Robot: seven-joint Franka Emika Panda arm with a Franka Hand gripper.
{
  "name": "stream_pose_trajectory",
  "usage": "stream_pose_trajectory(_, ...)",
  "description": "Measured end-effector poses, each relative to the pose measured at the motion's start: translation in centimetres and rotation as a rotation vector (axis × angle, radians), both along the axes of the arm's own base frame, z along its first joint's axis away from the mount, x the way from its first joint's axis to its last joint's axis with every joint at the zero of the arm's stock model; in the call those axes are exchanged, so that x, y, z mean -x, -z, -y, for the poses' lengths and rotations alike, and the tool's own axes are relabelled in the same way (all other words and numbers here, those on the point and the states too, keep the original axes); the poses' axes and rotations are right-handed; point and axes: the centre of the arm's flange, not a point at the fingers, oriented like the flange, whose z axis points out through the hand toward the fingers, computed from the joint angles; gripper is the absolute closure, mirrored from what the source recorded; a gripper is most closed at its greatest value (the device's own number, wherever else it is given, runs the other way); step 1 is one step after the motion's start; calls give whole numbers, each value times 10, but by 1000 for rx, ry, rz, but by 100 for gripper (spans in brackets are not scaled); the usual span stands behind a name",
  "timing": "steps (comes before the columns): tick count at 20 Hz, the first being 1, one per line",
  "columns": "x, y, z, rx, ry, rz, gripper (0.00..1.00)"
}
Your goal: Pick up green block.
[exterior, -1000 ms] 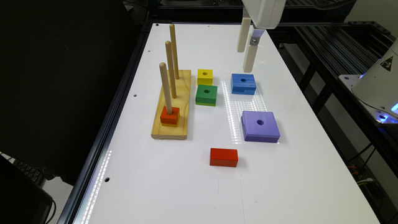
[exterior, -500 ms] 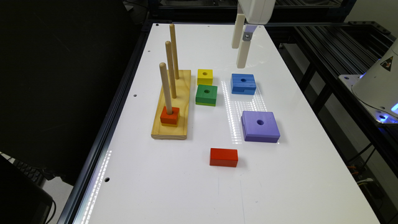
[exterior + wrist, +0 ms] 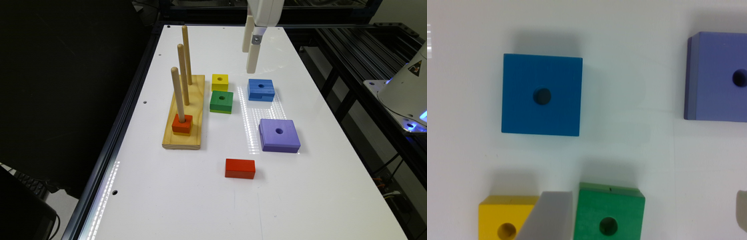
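Count on the desk: 6 blocks total. 5 square ones with a centre hole: 1 green, 1 yellow, 1 blue, 1 purple, 1 red seated on a peg. 1 solid red brick, no hole. 1 wooden base with 3 pegs.

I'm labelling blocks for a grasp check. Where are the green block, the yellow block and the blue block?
green block [image 3: 221,98], exterior view, on its top face beside the hole.
yellow block [image 3: 220,81], exterior view, on its top face near the hole.
blue block [image 3: 557,112], wrist view, on its top face beside the hole.
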Motion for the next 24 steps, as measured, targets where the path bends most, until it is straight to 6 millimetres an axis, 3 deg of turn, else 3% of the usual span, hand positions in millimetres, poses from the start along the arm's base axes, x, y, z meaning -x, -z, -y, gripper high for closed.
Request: stream_pose_trajectory(24,-7,2,20,11,5,0,0)
